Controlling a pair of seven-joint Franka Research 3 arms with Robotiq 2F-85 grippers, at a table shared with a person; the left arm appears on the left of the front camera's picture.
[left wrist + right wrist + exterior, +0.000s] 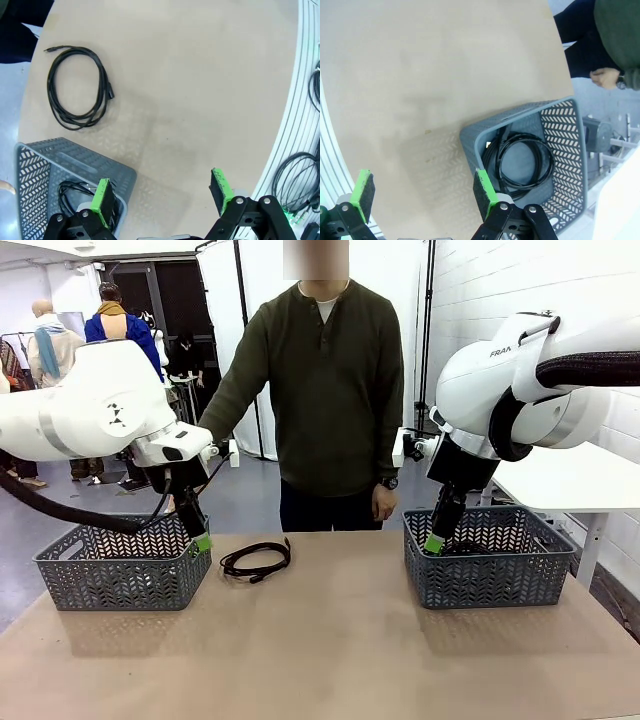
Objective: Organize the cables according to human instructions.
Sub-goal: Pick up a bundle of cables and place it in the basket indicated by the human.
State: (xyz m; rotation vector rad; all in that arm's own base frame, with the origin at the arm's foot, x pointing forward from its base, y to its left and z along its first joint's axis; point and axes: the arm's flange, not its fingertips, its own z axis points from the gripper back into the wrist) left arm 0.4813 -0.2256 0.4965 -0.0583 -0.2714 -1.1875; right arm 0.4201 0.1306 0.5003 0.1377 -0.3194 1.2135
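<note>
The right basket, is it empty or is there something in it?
Not empty. The right basket holds a coiled black cable lying on its floor, seen from above in the right wrist view.

Black coiled cable (256,561) on table (another (522,162) basketed).

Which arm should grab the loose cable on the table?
Left, probably. The coiled cable lies just beside the left basket, near the open left gripper. The right gripper, also open, hangs at the right basket, farther off.
</note>
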